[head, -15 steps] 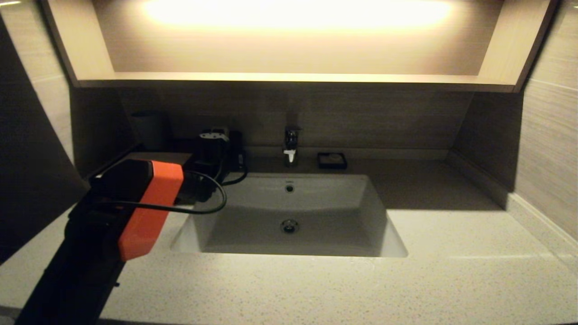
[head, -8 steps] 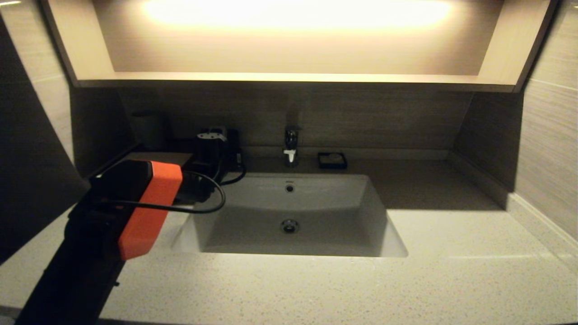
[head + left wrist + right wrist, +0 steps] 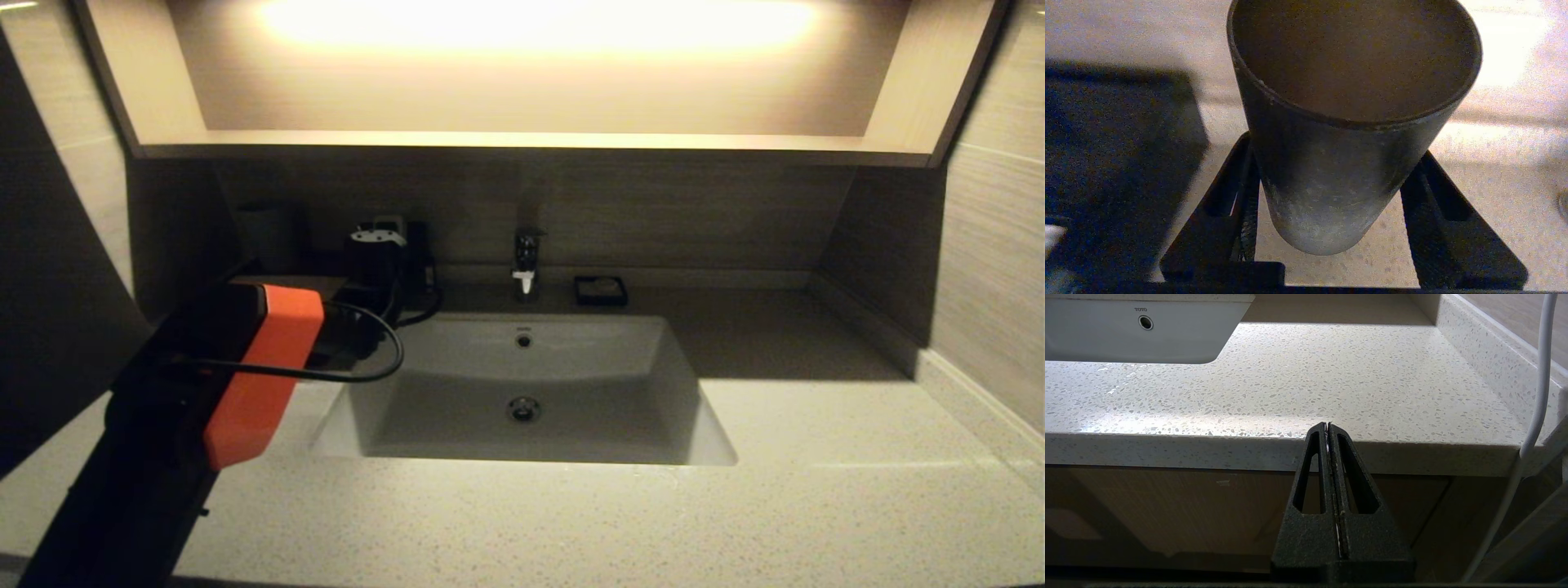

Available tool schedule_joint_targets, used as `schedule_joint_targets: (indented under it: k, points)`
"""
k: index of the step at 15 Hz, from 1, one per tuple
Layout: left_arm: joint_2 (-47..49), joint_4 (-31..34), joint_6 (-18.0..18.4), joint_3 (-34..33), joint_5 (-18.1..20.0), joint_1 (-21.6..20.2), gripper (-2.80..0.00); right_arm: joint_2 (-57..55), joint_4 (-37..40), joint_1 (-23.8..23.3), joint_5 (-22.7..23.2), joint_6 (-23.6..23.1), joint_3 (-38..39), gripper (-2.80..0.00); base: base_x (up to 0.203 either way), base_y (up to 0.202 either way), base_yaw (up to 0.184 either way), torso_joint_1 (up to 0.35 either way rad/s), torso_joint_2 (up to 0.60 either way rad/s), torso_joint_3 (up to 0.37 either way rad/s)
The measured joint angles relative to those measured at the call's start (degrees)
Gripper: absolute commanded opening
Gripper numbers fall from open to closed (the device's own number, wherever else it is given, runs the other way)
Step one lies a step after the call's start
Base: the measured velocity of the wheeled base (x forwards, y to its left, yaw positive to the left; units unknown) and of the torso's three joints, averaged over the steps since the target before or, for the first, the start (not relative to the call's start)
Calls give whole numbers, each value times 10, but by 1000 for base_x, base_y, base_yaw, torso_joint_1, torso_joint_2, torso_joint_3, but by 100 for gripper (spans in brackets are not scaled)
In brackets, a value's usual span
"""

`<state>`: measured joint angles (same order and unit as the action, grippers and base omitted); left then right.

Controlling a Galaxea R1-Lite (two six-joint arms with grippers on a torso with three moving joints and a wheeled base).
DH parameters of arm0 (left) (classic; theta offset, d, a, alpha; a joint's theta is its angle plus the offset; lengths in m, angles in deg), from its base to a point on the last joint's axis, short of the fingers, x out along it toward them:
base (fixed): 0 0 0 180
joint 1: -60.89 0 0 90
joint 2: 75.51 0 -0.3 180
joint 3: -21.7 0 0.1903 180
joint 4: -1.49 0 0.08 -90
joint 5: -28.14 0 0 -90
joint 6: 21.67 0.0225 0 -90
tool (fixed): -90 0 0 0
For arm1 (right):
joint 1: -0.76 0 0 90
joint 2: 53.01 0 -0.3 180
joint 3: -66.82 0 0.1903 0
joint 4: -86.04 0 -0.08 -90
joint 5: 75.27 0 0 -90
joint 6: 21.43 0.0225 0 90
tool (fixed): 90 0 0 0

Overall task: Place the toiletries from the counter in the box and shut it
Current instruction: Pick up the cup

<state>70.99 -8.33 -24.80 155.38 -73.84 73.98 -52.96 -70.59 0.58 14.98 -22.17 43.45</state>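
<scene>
Fingers [image 3: 1241, 204] of left gripper [image 3: 1331, 212] apart, holding dark cup [image 3: 1347, 122] just above counter. Box [image 3: 286, 284] at 10 o'clock of sink [image 3: 522, 392] on counter [image 3: 816, 490]. Right gripper [image 3: 1328, 428] pressed together at counter edge, parked. Toiletries unseen.

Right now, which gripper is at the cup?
The left gripper: the dark cup is held between its fingers. The right gripper is shut, empty, by the counter edge.

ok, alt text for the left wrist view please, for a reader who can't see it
A dark, empty cup is held upright between the two spread black fingers of the left gripper, seen from behind and above. It is just above a pale speckled counter, with a dark shadowed shape at one side.
</scene>
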Motion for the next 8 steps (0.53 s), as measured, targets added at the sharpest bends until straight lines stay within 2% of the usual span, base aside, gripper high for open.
schedule_joint_targets:
  k: [8]
  points:
    - [-21,0,12,0,-26,-3,-280,0,0,0,0,0,0,-280,0,0,0,0,0,0]
